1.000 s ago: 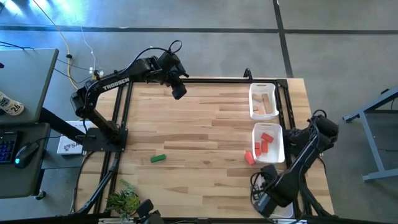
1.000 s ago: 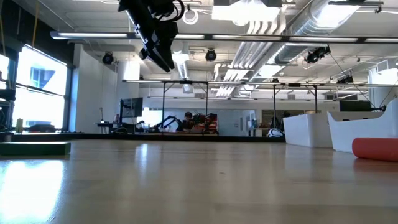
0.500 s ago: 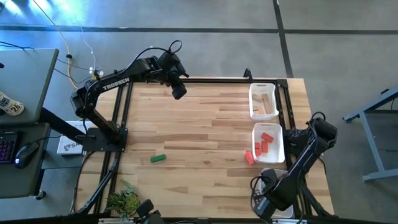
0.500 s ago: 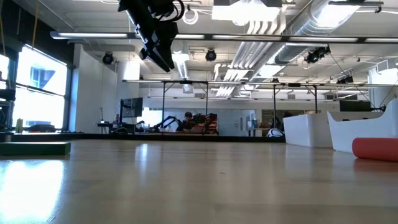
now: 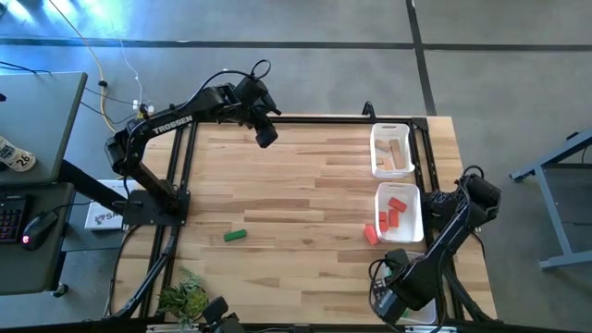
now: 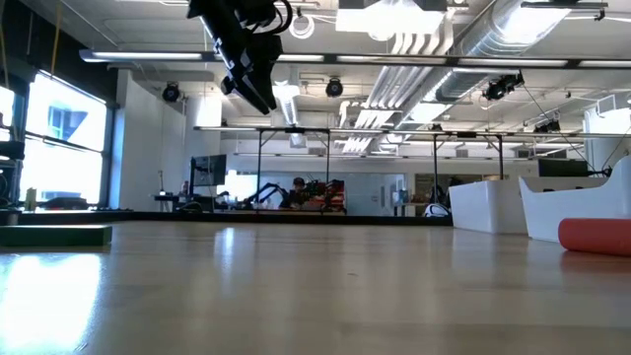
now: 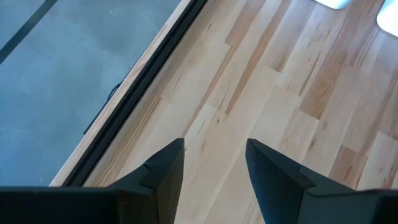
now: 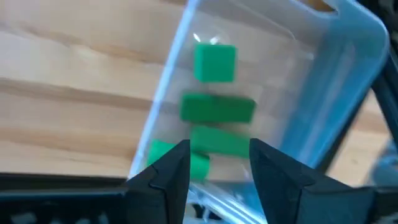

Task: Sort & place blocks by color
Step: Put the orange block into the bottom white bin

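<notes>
My right jaws (image 8: 214, 163) hang over the clear tray (image 8: 348, 37) at the near right corner of the counter (image 5: 305, 185), parted and holding nothing; green blocks (image 8: 217, 107) lie in that tray beneath them. I judge a green piece delivered and the next fetch due. My left jaws (image 7: 214, 165) wait parted and empty above the far left edge.

Still loose: one green block (image 5: 235, 236) near the front left, and a red block (image 5: 370, 234) just beside the white tray of reds (image 5: 413, 231); tan ones sit in the farther white tray (image 5: 377, 153).

My right wrist view best shows the green tray's contents; the high view hides most of them under my arm. The low view shows the loose blocks at either edge
</notes>
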{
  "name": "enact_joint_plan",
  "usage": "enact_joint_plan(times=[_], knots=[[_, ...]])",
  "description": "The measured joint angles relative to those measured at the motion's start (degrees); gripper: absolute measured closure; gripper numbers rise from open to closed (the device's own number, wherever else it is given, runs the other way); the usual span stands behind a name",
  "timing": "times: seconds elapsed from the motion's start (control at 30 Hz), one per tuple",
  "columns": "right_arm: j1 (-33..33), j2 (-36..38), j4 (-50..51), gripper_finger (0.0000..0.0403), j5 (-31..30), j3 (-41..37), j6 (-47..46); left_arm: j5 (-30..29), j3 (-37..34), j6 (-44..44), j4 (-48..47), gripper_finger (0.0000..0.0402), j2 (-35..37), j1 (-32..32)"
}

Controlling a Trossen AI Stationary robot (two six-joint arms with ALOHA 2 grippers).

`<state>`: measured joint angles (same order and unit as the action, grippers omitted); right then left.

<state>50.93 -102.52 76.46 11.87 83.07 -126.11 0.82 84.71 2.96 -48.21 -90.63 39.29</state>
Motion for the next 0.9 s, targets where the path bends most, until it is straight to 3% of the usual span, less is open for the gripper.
enact_joint_plan(times=[0.5,0.77,0.9], knots=[[-10.07,0.04,-0.96,0.0249,-22.33,3.41,6.66,0.0,0.0,-1.88,-2.99,0.0241,-0.01,0.0],[-19.43,0.04,-6.25,0.0249,-22.81,3.43,21.11,0.0,0.0,-1.72,-2.99,0.0241,-0.01,0.0],[-23.08,0.04,-6.85,0.0249,-22.55,3.43,22.24,0.0,0.0,-0.46,-2.98,0.0241,-0.01,-0.01]])
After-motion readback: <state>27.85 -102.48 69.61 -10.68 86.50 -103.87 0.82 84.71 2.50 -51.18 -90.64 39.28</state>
